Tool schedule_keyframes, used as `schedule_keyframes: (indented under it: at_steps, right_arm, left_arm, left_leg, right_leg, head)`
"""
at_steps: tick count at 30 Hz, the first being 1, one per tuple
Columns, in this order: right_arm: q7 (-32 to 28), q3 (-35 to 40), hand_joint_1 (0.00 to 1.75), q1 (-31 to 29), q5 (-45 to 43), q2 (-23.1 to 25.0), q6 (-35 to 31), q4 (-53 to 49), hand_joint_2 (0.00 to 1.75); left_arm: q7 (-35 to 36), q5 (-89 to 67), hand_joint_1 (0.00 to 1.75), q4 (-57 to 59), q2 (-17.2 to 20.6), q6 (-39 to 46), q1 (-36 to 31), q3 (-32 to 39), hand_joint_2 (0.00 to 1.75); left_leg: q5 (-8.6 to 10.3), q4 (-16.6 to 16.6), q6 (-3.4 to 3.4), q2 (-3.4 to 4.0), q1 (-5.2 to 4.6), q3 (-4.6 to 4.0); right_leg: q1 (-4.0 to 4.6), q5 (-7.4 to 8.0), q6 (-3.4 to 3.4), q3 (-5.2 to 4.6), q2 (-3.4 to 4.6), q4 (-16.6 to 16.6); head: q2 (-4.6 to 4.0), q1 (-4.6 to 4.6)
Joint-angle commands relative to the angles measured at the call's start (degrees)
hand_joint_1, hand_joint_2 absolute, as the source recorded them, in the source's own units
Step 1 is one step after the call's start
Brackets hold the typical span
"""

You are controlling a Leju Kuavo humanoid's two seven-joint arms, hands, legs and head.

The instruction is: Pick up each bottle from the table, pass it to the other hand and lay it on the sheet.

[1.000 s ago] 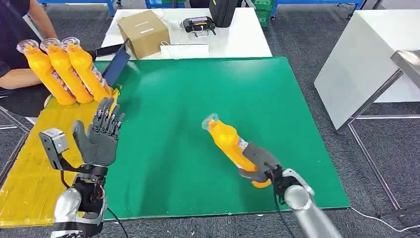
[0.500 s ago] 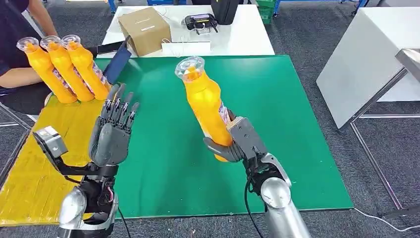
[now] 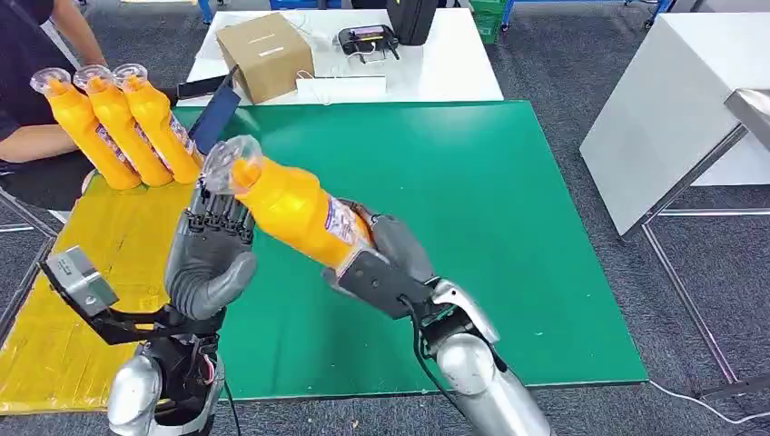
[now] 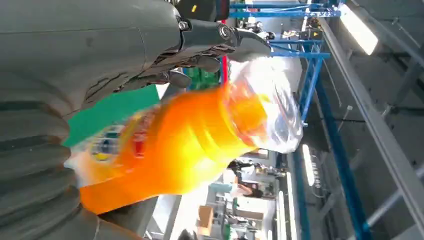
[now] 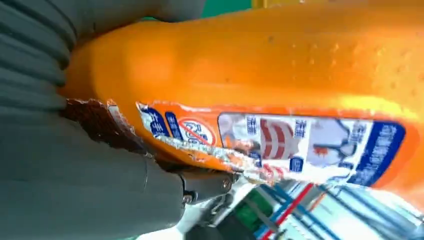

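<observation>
Right hand point(image 3: 386, 268) grips the base of an orange bottle point(image 3: 295, 211), held tilted above the green tabletop point(image 3: 508, 200), cap toward far left. Left hand point(image 3: 211, 259) is spread, its fingertips touching the bottle's neck. Three bottles point(image 3: 118, 127) lie on the yellow sheet point(image 3: 82, 272), far left.

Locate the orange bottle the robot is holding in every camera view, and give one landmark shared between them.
Head view: held orange bottle left of centre, tilted, gripped by the right robot hand, cap by the left robot hand.
Left wrist view: bottle centre.
Right wrist view: bottle spans the picture.
Shared landmark: the bottle's printed label.
</observation>
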Motion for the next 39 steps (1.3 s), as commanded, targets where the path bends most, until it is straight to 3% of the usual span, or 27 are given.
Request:
schedule_keyframes:
  at_steps: [1, 14, 19, 33, 34, 35, 39]
  right_arm:
    - [-1.0, 9.0, 1.75, -2.5, 3.4, -3.4, 0.4, 0.0, 1.75]
    - [-1.9, 12.1, 1.75, -2.2, 4.4, -4.0, 1.1, -0.7, 1.75]
    - [-3.5, 17.0, 1.75, -1.5, 6.5, -4.9, 1.7, -1.3, 1.75]
    - [-3.5, 15.0, 1.75, -0.8, 6.8, -5.3, 1.9, -3.8, 1.75]
    - [-3.5, 14.9, 1.75, -0.7, 6.8, -5.4, 1.9, -3.8, 1.75]
    - [-3.5, 14.8, 1.75, -0.7, 6.8, -5.4, 1.9, -3.7, 1.75]
    - [-3.5, 13.9, 1.75, -0.2, 6.9, -5.5, 2.0, -3.7, 1.75]
  left_arm:
    - [0.6, -1.0, 0.00, 2.8, 1.5, 0.3, -0.8, -0.8, 1.75]
    - [0.7, -1.5, 0.00, 3.8, 1.5, 0.1, -0.3, 0.1, 1.75]
    - [-0.5, -2.0, 0.00, 6.3, 1.3, -0.4, 2.0, 1.7, 1.75]
    - [-0.1, -2.3, 0.02, 5.7, 1.9, -2.1, 3.2, -0.2, 1.75]
    - [-0.3, -2.5, 0.72, 5.6, 2.0, -2.4, 3.4, -0.4, 1.75]
    - [-0.6, -2.8, 1.75, 5.7, 2.2, -2.6, 3.5, -0.5, 1.75]
    - [-1.5, -3.1, 1.75, 5.0, 2.2, -3.1, 4.0, 0.2, 1.75]
  left_leg:
    - [-0.08, 0.0, -0.05, -0.07, 0.03, 0.18]
    - [-0.02, 0.0, -0.03, -0.13, 0.01, 0.11]
    - [-0.08, -0.1, -0.05, -0.04, 0.01, 0.24]
    - [-0.03, 0.0, -0.03, -0.12, 0.01, 0.01]
    - [-0.08, 0.0, -0.05, -0.16, 0.03, 0.11]
    - [-0.04, -0.1, -0.04, -0.12, 0.02, 0.07]
    - [-0.07, -0.1, -0.04, -0.16, 0.03, 0.11]
  right_leg:
    - [0.00, -0.07, -0.08, 0.19, 0.27, 0.0]
    - [-0.01, -0.04, -0.05, 0.11, 0.08, 0.0]
    - [-0.03, -0.07, -0.09, 0.21, 0.26, -0.1]
    - [-0.01, -0.05, -0.05, 0.02, 0.06, 0.0]
    - [-0.01, -0.09, -0.08, 0.13, 0.14, -0.1]
    - [-0.01, -0.06, -0.06, 0.07, 0.10, -0.1]
    - [-0.01, -0.09, -0.09, 0.12, 0.14, -0.1]
  head:
    - [0.00, 0.02]
    - [0.00, 0.02]
    - [0.00, 0.02]
    - [0.00, 0.02]
    - [0.00, 0.00]
    - [0.00, 0.02]
    - [0.02, 0.02]
